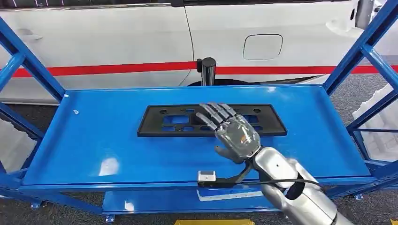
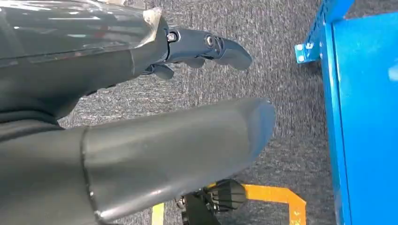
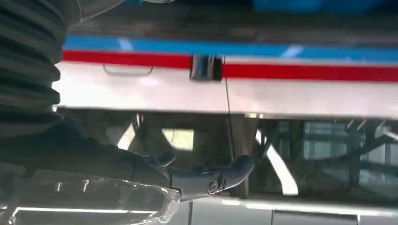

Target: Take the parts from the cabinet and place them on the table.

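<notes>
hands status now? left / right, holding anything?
Left hand: holds nothing, fingers apart, hanging over the floor.
Right hand: open, fingers spread over the black part, not gripping.

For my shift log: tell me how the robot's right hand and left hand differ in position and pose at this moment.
The right hand reaches out above the blue shelf, over the black plate part; the left hand hangs beside the shelf over grey carpet. The right hand's fingers stretch flat and spread; the left hand's fingers are stretched open too. Both hold nothing.
</notes>
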{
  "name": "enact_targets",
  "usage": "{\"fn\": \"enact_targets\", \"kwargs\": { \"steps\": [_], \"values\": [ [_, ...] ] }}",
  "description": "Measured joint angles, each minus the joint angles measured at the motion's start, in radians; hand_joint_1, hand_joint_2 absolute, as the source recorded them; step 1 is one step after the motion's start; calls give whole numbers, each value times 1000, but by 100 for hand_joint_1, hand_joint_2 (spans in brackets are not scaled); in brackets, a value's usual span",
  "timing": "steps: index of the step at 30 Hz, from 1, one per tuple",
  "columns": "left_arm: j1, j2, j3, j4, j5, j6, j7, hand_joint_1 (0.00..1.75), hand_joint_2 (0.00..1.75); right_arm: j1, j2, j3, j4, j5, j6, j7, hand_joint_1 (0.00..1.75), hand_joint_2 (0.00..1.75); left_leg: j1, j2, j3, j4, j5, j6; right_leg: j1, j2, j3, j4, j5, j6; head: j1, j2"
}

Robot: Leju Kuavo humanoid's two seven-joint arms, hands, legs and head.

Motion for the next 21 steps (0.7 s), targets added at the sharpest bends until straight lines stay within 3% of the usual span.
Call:
{"fn": "enact_targets", "kwargs": {
  "steps": [9,21],
  "values": [
    [-8,-11,1,0,-17,2,17,0,0,30,104,34,211,60,-66,0,0,175,0,0,0,0,-1,0,0,1,0,0,0,0,0,0],
    [-8,-12,9,0,-62,8,40,0,0,-51,205,-23,420,111,-177,19,0,175,0,1,4,0,0,0,-1,1,4,0,0,0,0,0]
  ]
}}
